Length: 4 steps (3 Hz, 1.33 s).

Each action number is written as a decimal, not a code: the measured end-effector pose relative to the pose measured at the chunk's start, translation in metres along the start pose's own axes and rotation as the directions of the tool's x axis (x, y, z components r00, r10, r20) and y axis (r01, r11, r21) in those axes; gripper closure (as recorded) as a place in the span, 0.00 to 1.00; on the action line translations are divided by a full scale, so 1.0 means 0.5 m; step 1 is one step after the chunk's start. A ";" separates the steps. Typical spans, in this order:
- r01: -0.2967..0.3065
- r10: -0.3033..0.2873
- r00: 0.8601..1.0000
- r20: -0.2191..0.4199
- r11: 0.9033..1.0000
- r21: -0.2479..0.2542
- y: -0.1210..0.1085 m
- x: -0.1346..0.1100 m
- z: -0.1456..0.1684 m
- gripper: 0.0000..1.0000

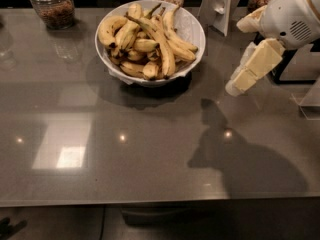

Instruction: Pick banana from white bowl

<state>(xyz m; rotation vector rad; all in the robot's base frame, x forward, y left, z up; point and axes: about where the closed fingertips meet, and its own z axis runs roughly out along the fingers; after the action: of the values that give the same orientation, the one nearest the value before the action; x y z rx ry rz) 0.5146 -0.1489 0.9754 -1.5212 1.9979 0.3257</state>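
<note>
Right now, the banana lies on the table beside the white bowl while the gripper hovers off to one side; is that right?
Not quite: the camera view shows the banana lying inside the white bowl, atop the other bananas, not on the table. The gripper does hover off to one side of the bowl.

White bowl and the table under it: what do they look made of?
The white bowl looks like glazed ceramic, possibly plastic: smooth glossy walls. The table looks like polished stone or laminate: grey, mirroring lights. The end effector, right of the bowl above the table, looks like cream plastic.
</note>
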 end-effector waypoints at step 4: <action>-0.020 0.025 0.982 0.186 0.999 -0.026 -0.068 -0.113 0.105 0.00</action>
<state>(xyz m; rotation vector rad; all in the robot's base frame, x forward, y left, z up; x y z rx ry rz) 0.5720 -0.0869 0.9727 -1.4275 1.8711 0.4849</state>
